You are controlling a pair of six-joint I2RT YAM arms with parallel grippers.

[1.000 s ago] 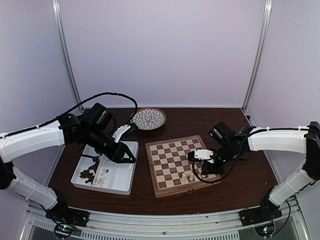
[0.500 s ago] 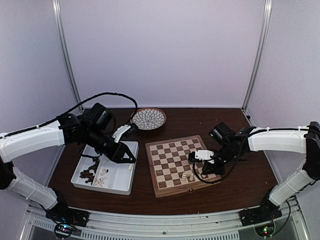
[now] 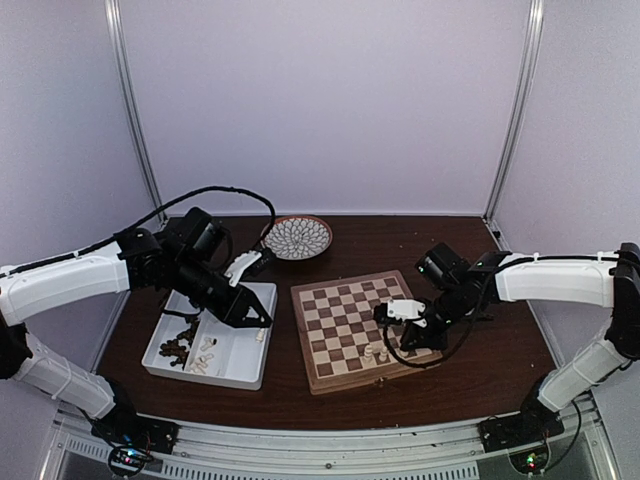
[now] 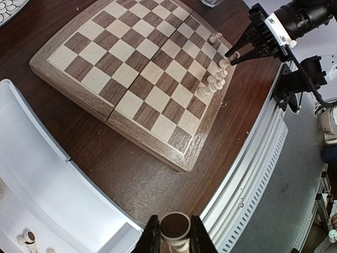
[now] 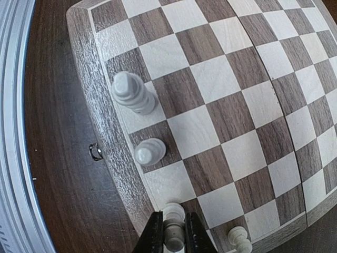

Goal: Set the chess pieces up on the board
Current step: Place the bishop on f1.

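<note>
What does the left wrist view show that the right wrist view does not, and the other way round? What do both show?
Only the left wrist view shows the white tray, the patterned plate, the left gripper shut on a dark-based piece, and the right gripper seen from outside.
Only the right wrist view shows the right gripper's fingers closed on a cream piece.
Both show the chessboard, the small metal clasp on its side, the row of cream pieces near its edge, and the dark table.
</note>
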